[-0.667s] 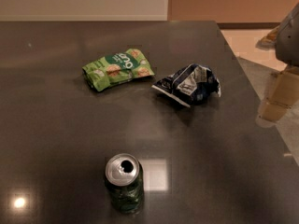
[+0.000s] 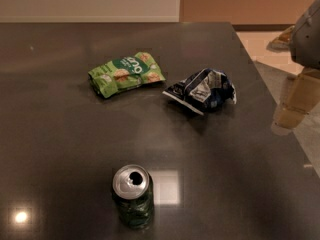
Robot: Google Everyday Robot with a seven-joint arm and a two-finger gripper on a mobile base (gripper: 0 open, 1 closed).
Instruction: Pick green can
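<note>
The green can (image 2: pixel 132 198) stands upright on the dark table (image 2: pixel 60 134) near its front edge, left of centre. It is dark green and patterned, with a silver top and a dark drinking hole. My gripper (image 2: pixel 296 103) shows as a blurred grey and beige shape at the right edge of the camera view, beyond the table's right side. It is far to the right of the can and further back, and is not touching it.
A light-green crinkled snack bag (image 2: pixel 126 74) lies at the back, left of centre. A crumpled dark blue and white bag (image 2: pixel 202 90) lies to its right. The table's right edge runs diagonally next to the gripper, with light floor (image 2: pixel 260 41) beyond it.
</note>
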